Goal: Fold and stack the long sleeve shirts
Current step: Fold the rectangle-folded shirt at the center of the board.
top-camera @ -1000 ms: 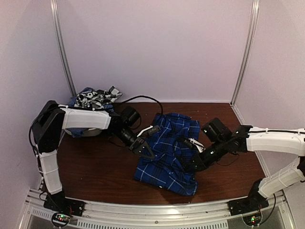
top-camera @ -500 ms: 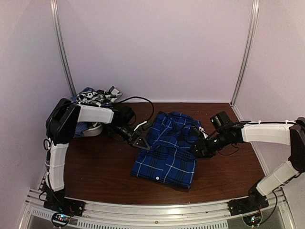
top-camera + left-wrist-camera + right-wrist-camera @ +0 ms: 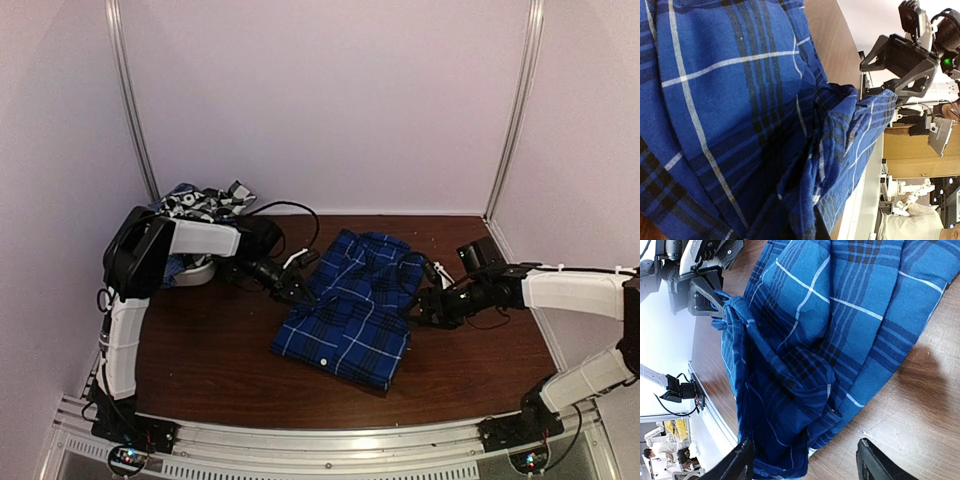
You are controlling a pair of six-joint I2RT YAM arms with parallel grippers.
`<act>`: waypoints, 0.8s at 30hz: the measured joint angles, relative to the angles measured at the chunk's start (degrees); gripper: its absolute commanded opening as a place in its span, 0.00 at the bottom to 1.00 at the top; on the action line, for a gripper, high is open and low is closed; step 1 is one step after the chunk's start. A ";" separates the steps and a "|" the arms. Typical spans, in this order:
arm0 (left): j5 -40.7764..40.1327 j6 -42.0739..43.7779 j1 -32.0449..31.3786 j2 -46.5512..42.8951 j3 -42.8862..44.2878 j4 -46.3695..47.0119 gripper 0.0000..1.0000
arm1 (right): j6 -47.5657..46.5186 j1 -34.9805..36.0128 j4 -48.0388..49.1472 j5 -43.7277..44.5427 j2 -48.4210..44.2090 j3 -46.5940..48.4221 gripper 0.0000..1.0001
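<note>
A royal-blue plaid long sleeve shirt (image 3: 348, 308) with thin white lines lies folded in a rough rectangle in the middle of the brown table (image 3: 200, 360). My left gripper (image 3: 293, 290) is shut on the shirt's left edge. In the right wrist view that gripper (image 3: 707, 297) pinches a bunched fold of the cloth (image 3: 840, 315). The plaid (image 3: 740, 100) fills much of the left wrist view and hides my left fingers. My right gripper (image 3: 416, 311) stands open at the shirt's right edge, its fingers (image 3: 740, 465) wide apart, with a loose fold of cloth lying between them.
More shirts, a black-and-white plaid one on top (image 3: 200, 205), are heaped at the back left corner behind the left arm. Pale walls close in the table on three sides. A metal rail (image 3: 330, 450) runs along the near edge.
My right gripper has opened, let go of the shirt and drawn back to the right. The shirt is still bunched up between the grippers. The left gripper stays shut on the left edge, shifted slightly left.
</note>
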 measured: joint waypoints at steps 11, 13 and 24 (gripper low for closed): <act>-0.42 -3.13 0.00 0.00 1.42 1.73 0.00 | 7.19 3.65 6.97 2.03 -8.37 -8.63 0.78; -0.50 -3.41 0.00 0.00 1.42 1.77 0.00 | 8.46 5.03 8.17 2.99 -10.73 -8.83 0.78; -0.70 -4.04 0.00 0.00 1.42 1.84 0.00 | 11.41 7.85 12.52 6.54 -10.73 -10.60 0.80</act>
